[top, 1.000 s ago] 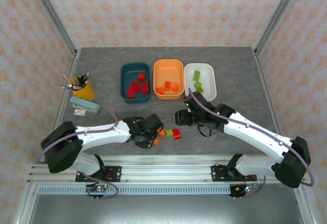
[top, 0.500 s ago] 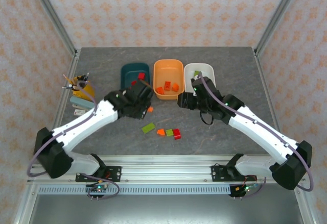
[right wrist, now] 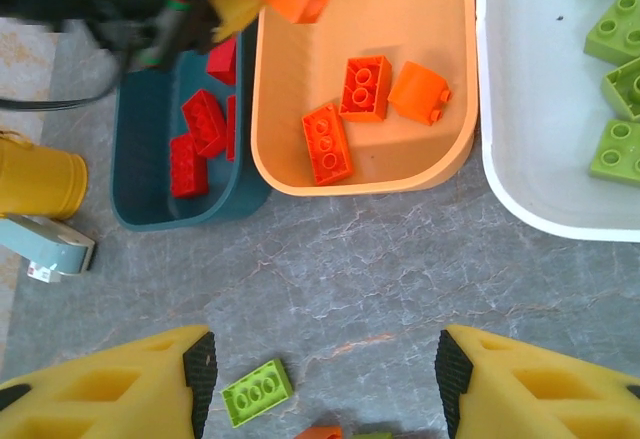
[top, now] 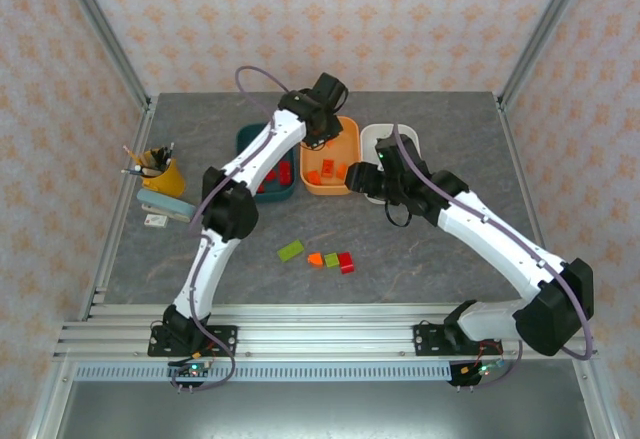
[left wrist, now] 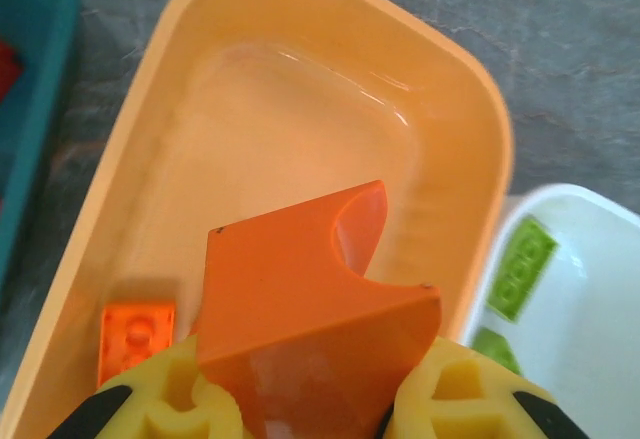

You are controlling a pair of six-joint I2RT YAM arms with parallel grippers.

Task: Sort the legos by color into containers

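Note:
My left gripper hangs over the orange tub, shut on an orange brick that is pinched between its yellow fingers. More orange bricks lie in that tub. Red bricks lie in the teal tub, and green ones in the white tub. My right gripper is open above bare table in front of the tubs. On the table lie a green brick, an orange one, another green and a red.
A yellow cup of pencils and a small teal stapler-like object stand at the left side of the table. The left arm's links stretch from its base over the teal tub's front.
The left gripper rose from the loose bricks near the front and swung back to the orange tub, carrying the orange brick. The right gripper drifted back toward the tubs.

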